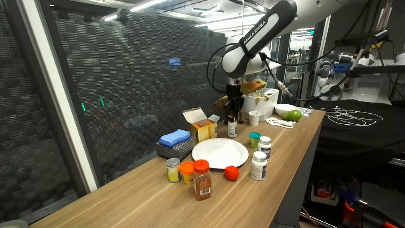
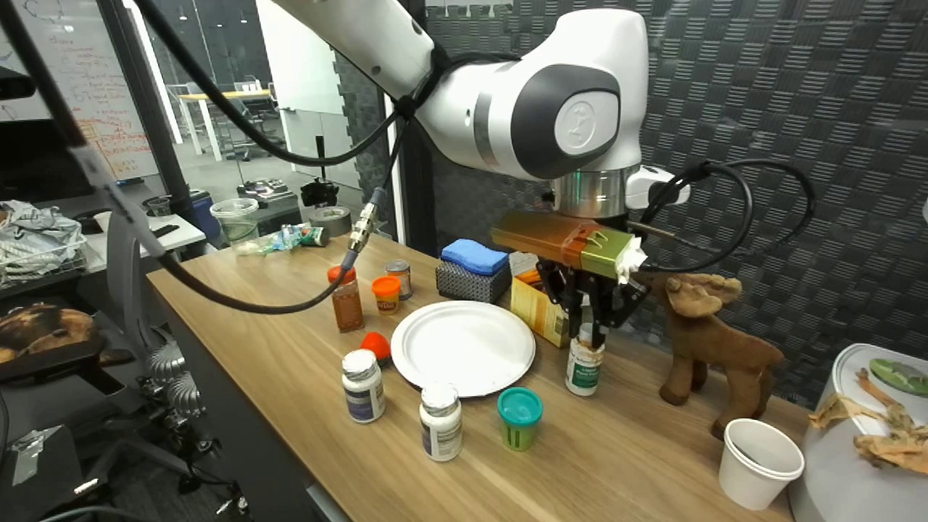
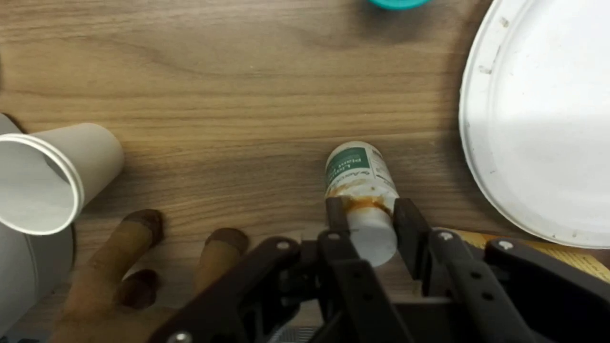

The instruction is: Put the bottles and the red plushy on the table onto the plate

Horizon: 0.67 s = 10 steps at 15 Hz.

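Near the plate, your gripper is clenched on the green-labelled white bottle. You have, as your wrist view shows, 1 of its fingers on each side of the white cap, with the tips reaching down to the orange-brown stain on the bottle's shoulder, and the jaws stand only about as far apart as that top is wide. Under your gripper the bottle is upright; its base looks to rest on the desk, though you cannot be certain of the contact from these views. Flanking your grip are the yellow box, its flaps up, and the brown plush moose. Near the moose's feet stands the white paper cup, well apart from your gripper.

Around the plate, both exterior views show you 2 more white bottles, upright and near each other, with the teal-lidded jar near them. Your red plushy sits on the desk just beside the plate's rim. A little way from it, the red-capped brown bottle is upright, near the orange-lidded jar.
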Available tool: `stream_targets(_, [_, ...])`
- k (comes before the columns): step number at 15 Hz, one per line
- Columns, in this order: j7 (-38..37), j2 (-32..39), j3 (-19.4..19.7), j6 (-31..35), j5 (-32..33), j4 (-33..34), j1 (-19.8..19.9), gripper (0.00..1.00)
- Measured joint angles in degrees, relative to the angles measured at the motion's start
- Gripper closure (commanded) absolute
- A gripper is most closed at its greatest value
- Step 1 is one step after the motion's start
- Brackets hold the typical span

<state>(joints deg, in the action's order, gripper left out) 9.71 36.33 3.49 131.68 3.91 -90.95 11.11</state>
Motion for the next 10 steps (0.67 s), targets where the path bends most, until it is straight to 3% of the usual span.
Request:
stream_targets(4, [-2.40, -3.90, 0.54, -2.21, 2.59, -1.82, -2.85, 0.84])
stream_targets(10, [-5.16, -15.24, -0.26, -3.96, 4.51, -10.15, -8.14, 0.85])
